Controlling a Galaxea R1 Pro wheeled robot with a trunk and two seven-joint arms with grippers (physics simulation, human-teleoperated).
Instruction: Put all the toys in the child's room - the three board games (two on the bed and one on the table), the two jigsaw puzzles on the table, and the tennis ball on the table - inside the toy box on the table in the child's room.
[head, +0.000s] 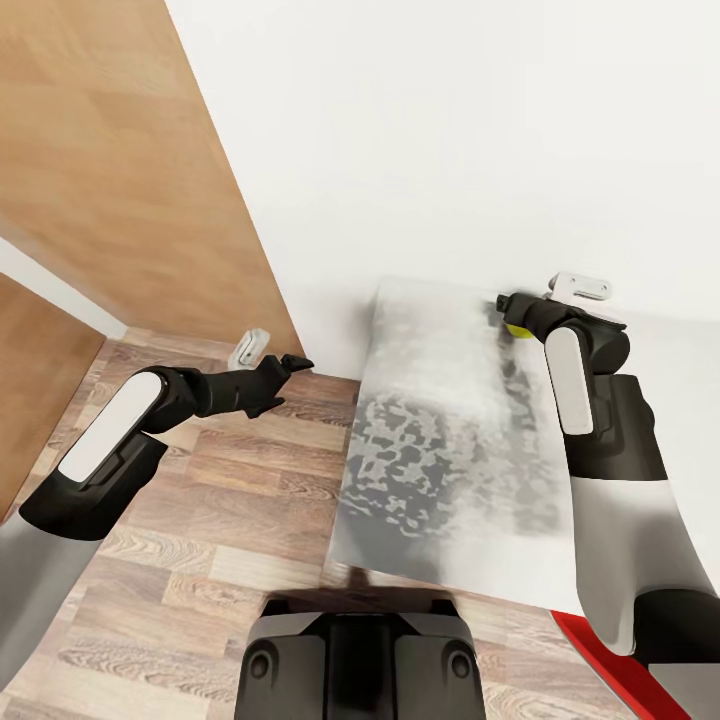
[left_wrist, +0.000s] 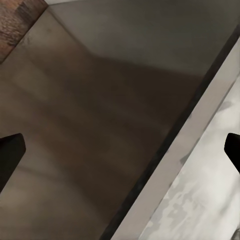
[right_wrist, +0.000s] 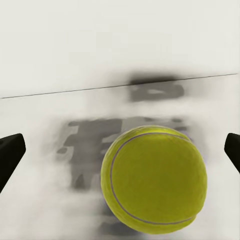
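The tennis ball (right_wrist: 154, 180), bright yellow-green, rests on the pale grey table (head: 450, 420) close to the wall. My right gripper (right_wrist: 121, 152) is open, its dark fingertips (right_wrist: 10, 155) wide on either side of the ball and apart from it. From the head camera, the right gripper (head: 507, 303) hangs over the ball (head: 518, 330), which peeks out beneath it. My left gripper (head: 292, 364) is open and empty, held over the floor left of the table; its wrist camera faces the table's side and edge (left_wrist: 200, 115). The toy box, board games, jigsaw puzzles and bed are out of view.
A white wall runs behind the table, and a wooden panel (head: 120, 170) stands at the left. One small white fitting (head: 580, 288) sits by the right gripper, another (head: 250, 348) by the left one. Wood floor (head: 200, 520) lies left of the table. A red strip (head: 595, 645) shows under my right arm.
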